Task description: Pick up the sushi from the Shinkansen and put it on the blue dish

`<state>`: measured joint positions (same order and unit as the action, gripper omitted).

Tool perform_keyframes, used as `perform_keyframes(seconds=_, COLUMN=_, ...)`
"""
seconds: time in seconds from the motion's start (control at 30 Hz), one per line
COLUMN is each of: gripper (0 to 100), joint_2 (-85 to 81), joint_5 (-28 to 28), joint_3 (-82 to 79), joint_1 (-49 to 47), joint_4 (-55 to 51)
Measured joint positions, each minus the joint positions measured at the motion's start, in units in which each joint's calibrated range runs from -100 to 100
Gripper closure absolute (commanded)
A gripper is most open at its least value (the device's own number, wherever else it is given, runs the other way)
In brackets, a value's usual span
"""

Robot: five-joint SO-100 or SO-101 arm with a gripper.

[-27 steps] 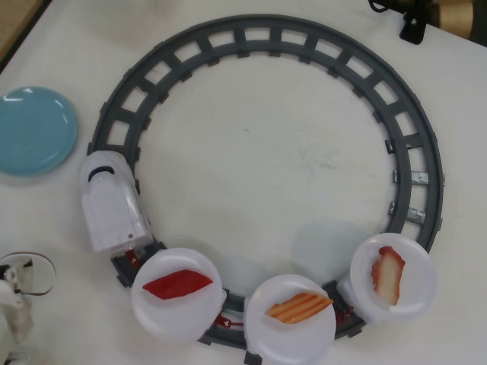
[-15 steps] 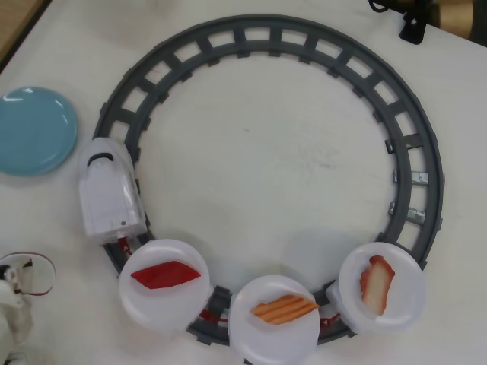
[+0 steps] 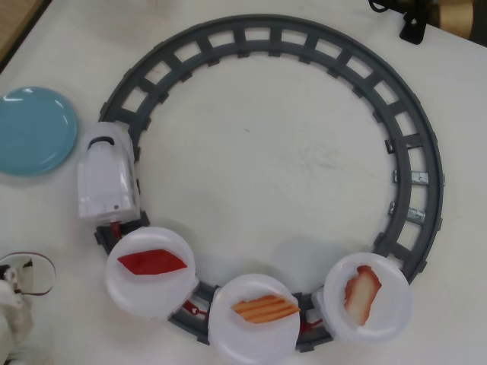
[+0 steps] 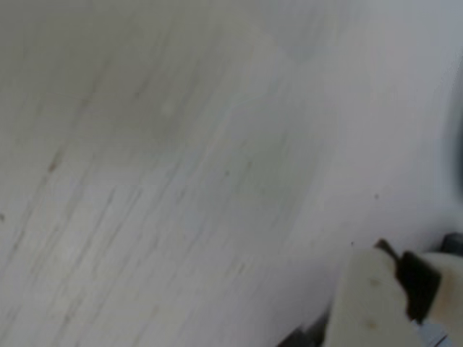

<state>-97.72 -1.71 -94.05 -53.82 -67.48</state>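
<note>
The sushi (image 3: 265, 309) lies on the middle white plate (image 3: 228, 334) behind the Shinkansen (image 3: 106, 173), at 6 o'clock on the track (image 3: 415, 152). The blue dish (image 3: 34, 131) sits at 9 o'clock. Pincer (image 4: 376, 303) state cannot be determined; the wrist view is blurred. Approach vertically, centred across the piece's narrow width.

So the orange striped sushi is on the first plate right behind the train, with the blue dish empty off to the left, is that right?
Not quite. In the overhead view the sushi lies on the middle white plate of the three, not the first behind the Shinkansen; that first plate holds the dark red piece. The blue dish is indeed empty at the left.
</note>
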Motion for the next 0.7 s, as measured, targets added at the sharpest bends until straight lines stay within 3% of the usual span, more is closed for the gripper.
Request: perform_keyframes(seconds=0.7, gripper=96, joint_2=0.0, joint_5=0.0, joint_3=0.0, joint_1=0.2, joint_4=0.0)
